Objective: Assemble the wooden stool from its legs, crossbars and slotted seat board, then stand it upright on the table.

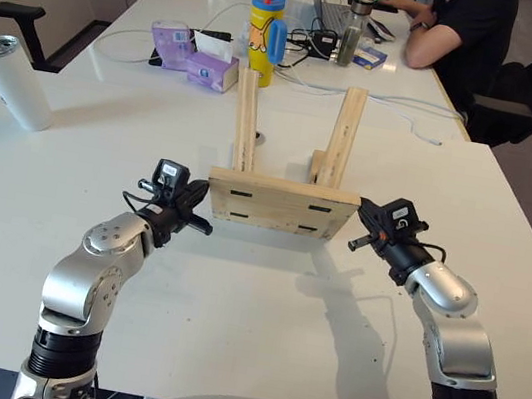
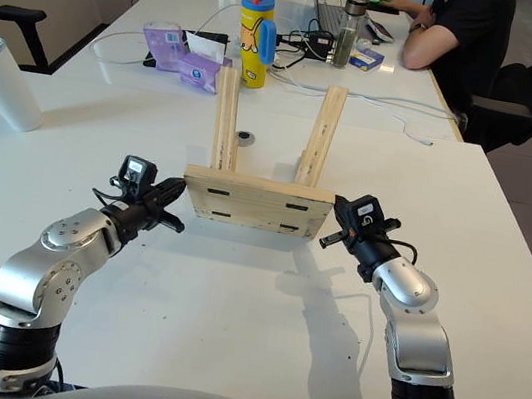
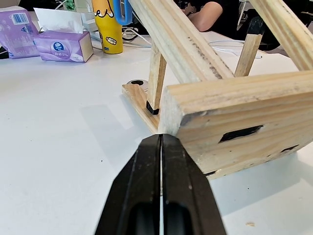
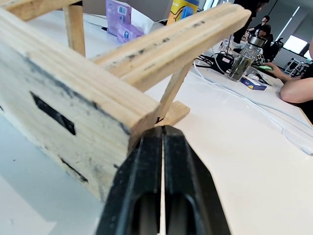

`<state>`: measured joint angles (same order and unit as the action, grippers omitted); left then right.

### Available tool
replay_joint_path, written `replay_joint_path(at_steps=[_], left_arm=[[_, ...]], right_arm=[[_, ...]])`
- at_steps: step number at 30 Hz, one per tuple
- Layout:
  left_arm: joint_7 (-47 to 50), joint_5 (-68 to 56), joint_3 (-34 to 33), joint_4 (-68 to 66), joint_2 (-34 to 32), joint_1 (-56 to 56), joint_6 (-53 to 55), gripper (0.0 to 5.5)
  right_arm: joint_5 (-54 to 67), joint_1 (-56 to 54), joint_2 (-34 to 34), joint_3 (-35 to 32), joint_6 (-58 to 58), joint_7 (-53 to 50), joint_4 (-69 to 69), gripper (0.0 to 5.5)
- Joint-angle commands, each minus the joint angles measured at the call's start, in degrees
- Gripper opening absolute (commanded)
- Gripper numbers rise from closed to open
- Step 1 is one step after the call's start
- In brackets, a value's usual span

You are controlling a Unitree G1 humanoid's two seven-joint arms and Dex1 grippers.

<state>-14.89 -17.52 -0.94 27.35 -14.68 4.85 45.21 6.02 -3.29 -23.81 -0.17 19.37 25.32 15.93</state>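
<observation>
The stool (image 1: 292, 153) lies sideways, legs pointing away. The left claw (image 1: 198, 192) and right claw (image 1: 367, 216), both clenched with nothing inside, sit right at its seat board (image 1: 281, 205) ends.

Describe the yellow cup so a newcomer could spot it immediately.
On the white table, look past the wooden stool tipped on its side. Just beyond the end of its left leg stands the yellow cup, right of the purple tissue boxes; it alone has a red straw and a blue handle.
</observation>
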Motion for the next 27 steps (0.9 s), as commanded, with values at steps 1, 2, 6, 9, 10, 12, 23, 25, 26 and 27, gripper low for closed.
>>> replay_joint_path(at_steps=[1,2,6,9,10,12,23,25,26,27], left_arm=[[-4.31,-1.66,4.32,-3.34,0.59,-0.5,-1.35,0.02],[-4.31,-1.46,4.27,-4.08,0.43,-0.73,-1.85,0.02],[-4.17,-1.51,3.93,-6.04,0.72,-1.9,-3.41,0.02],[-4.04,-1.45,4.21,-7.45,1.32,-2.86,-4.36,0.02],[-3.9,-1.24,4.1,-8.26,1.51,-2.98,-4.86,0.02],[-3.74,-0.73,3.87,-10.01,1.59,-2.99,-6.1,0.02],[-4.5,1.16,2.92,-17.32,0.18,-2.8,-9.16,0.02],[-4.49,2.3,2.94,-18.91,-1.1,-2.65,-9.38,0.02],[-4.53,2.62,2.94,-20.23,-1.45,-2.15,-9.23,0.02],[-4.55,3.23,3.17,-21.9,-1.89,-1.55,-9.25,0.02]], right_arm=[[2.36,-0.44,1.75,2.64,-0.76,2.86,-0.92,0.0],[2.45,-0.47,1.63,2.27,-0.88,2.87,-1.4,0.0],[2.64,-0.26,0.88,1.45,-1.91,3.25,-2.99,0.0],[2.49,-0.13,0.5,1.16,-2.75,3.57,-4.45,0.0],[2.28,-0.13,0.45,1.17,-2.87,3.55,-5.04,0.0],[2.15,-0.03,0.57,1.11,-2.34,3.39,-6.23,0.0],[-0.58,-1.61,1.21,1.78,-3.07,0.99,-13.76,0.0],[-1.06,-1.76,1.69,2.2,-3.13,0.53,-14.14,0.0],[-1.34,-1.89,1.95,2.52,-3.11,0.28,-14.43,0.0],[-1.74,-1.82,2.16,2.88,-3.07,0.0,-14.53,0.0]])
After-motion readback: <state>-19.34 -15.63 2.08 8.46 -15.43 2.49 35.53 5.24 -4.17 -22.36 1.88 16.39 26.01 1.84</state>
